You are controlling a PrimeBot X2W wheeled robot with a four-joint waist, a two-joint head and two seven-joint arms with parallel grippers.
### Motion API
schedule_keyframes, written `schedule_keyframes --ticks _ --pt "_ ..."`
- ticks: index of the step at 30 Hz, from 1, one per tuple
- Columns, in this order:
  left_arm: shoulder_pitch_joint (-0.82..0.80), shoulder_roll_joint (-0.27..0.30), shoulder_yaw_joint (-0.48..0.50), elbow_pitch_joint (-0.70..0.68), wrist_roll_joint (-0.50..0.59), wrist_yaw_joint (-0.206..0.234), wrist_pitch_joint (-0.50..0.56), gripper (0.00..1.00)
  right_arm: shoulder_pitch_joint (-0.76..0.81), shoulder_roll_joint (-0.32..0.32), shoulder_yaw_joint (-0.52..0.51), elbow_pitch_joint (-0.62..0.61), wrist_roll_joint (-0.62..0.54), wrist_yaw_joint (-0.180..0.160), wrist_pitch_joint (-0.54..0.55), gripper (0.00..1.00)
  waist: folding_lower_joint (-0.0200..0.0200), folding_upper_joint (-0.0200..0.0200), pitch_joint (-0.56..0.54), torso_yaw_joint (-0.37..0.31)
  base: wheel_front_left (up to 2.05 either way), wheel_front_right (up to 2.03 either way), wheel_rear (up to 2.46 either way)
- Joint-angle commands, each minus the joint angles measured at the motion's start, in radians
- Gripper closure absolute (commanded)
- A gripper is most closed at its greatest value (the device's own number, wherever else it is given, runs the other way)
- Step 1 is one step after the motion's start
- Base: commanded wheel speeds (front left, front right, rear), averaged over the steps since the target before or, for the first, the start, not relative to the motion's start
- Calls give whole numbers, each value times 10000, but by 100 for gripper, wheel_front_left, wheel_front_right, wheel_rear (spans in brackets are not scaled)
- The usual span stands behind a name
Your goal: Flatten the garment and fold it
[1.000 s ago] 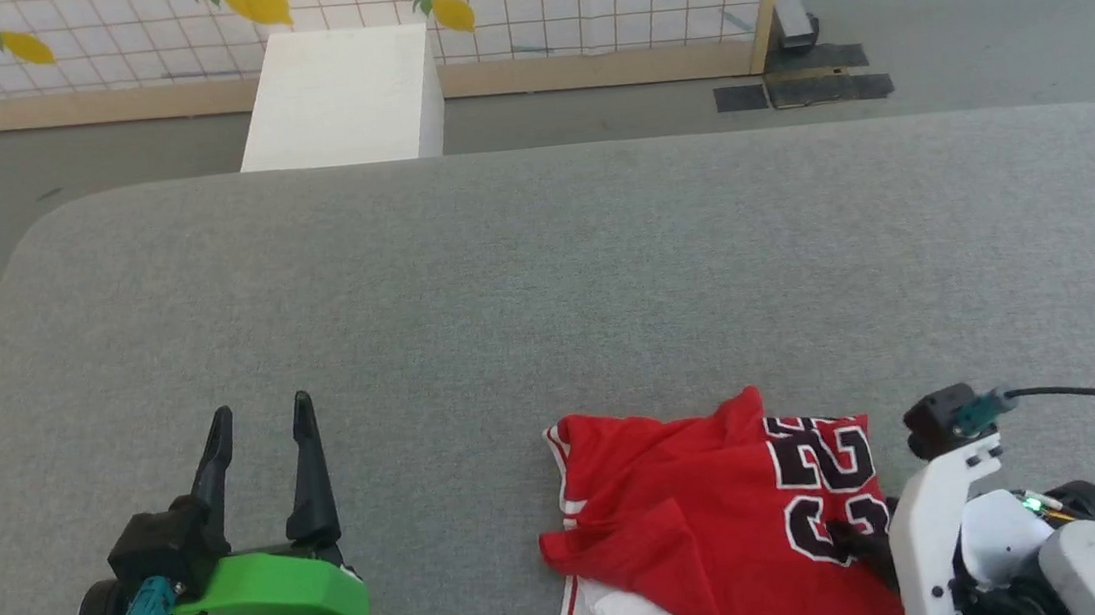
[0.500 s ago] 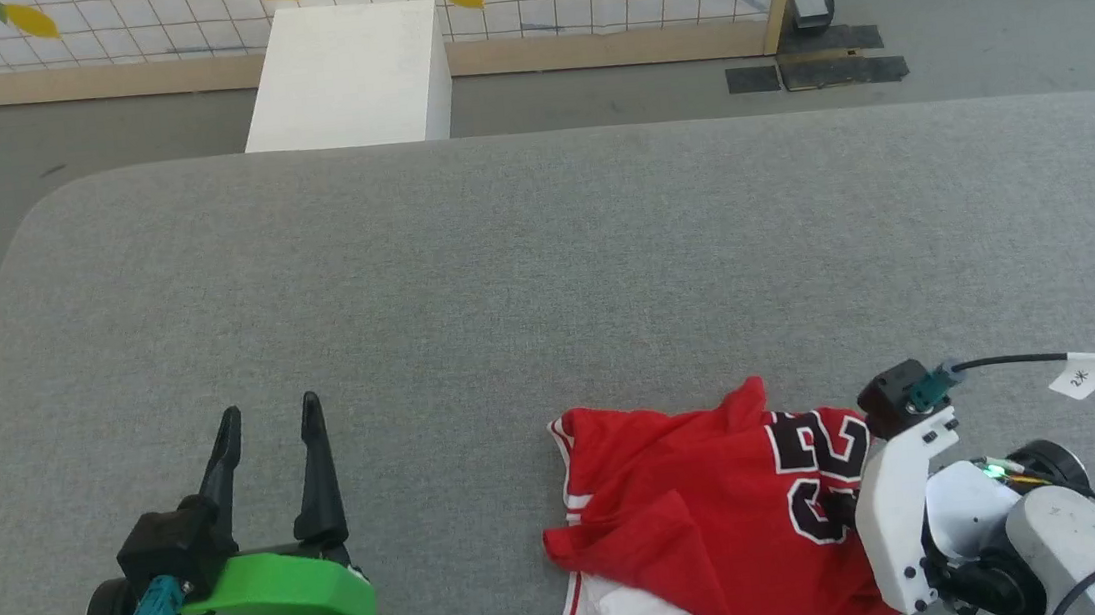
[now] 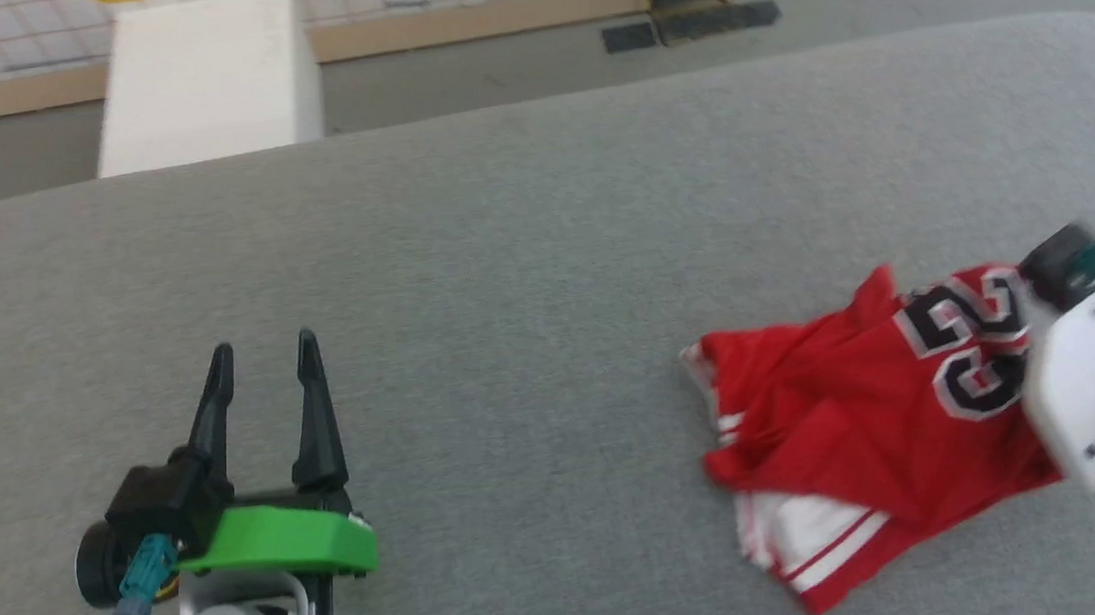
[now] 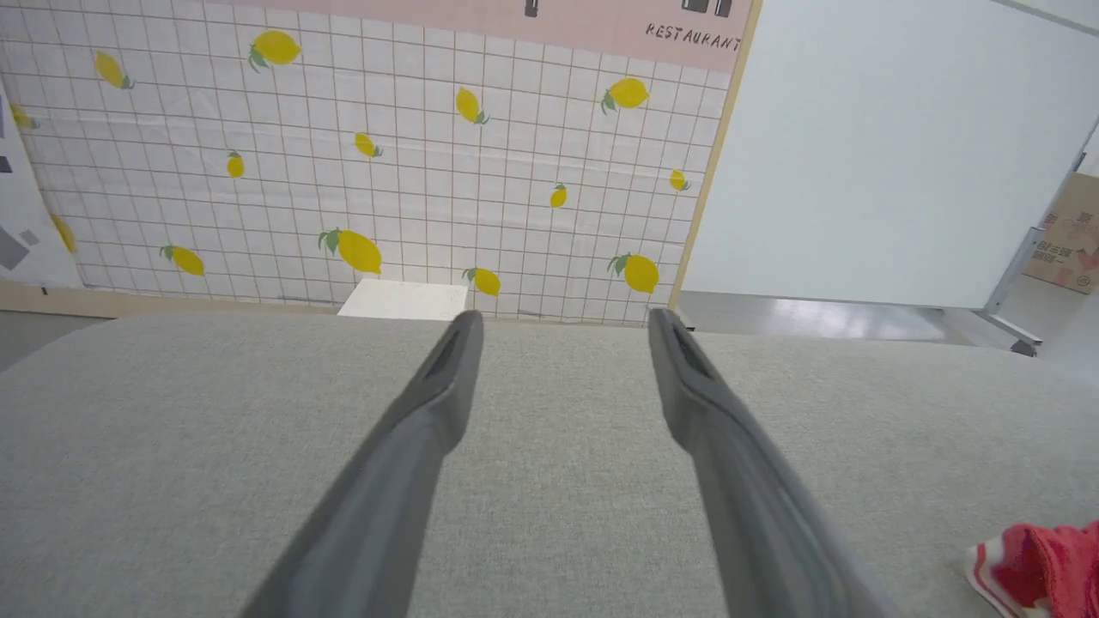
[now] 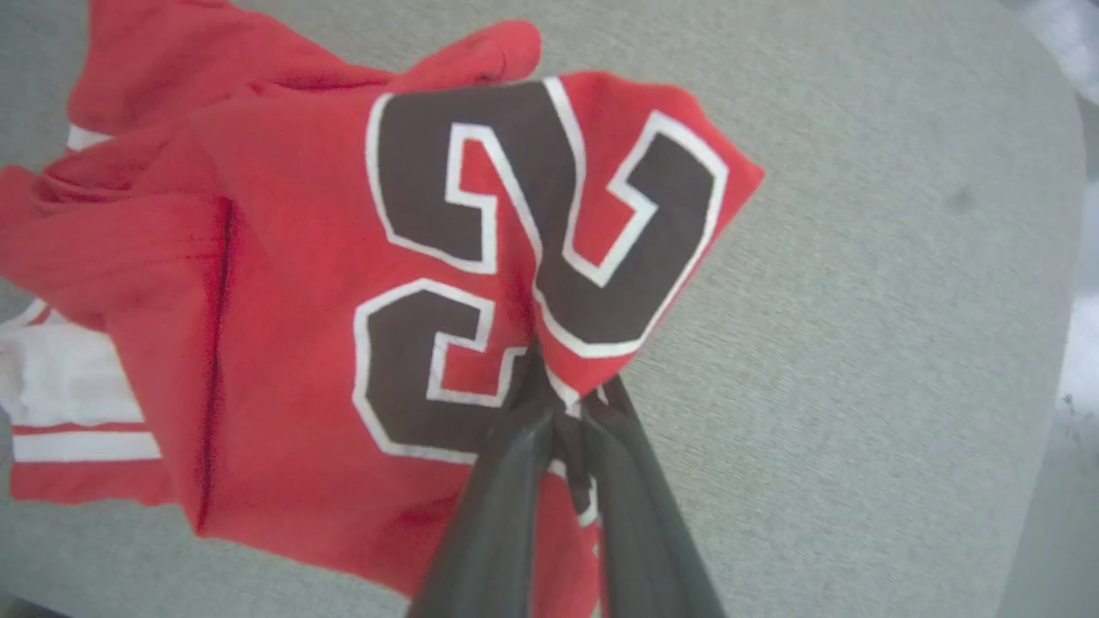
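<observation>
Lying crumpled at about four o'clock on the grey padded table is the garment, one heap of red fabric with its black "23" print turned up. One white sleeve with striped trim pokes out at the heap's six o'clock side. The right gripper has its two dark fingers pinched together on a fold of the red cloth, right at the edge of the print. The left gripper sits at eight o'clock with its fingers spread and nothing between them, well apart from the shirt.

The table's far edge runs across twelve o'clock and curves into a rounded corner at two o'clock. In the right wrist view, the table's side edge lies near the gripped fold. Bare grey surface stretches from the shirt's nine o'clock round to its twelve. Beyond the far edge, at eleven o'clock, stands one white box.
</observation>
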Motion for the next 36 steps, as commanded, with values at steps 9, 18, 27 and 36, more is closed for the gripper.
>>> schedule_keyframes --ticks 9,18,27,36 --pt "-1446 227 -380 -584 724 96 448 0 -1260 -1328 -1922 1592 -157 -17 -745 100 0 -1 2815 -1476 0 0 0" --pt "-2305 578 -645 -1405 1324 238 1235 0 -2461 -1528 -4044 3955 -984 -17 -1743 100 0 -1 4489 -1114 0 0 0" --pt "-2402 793 -634 -1997 1535 433 1614 0 -3822 -960 -5386 6069 -2359 -17 -2702 0 0 -1 5244 -1114 0 0 0" --pt "-2133 749 -588 -1694 1303 485 1341 0 -4733 -658 -5890 6762 -3054 -17 -4489 0 0 -1 4479 -1081 0 0 0"
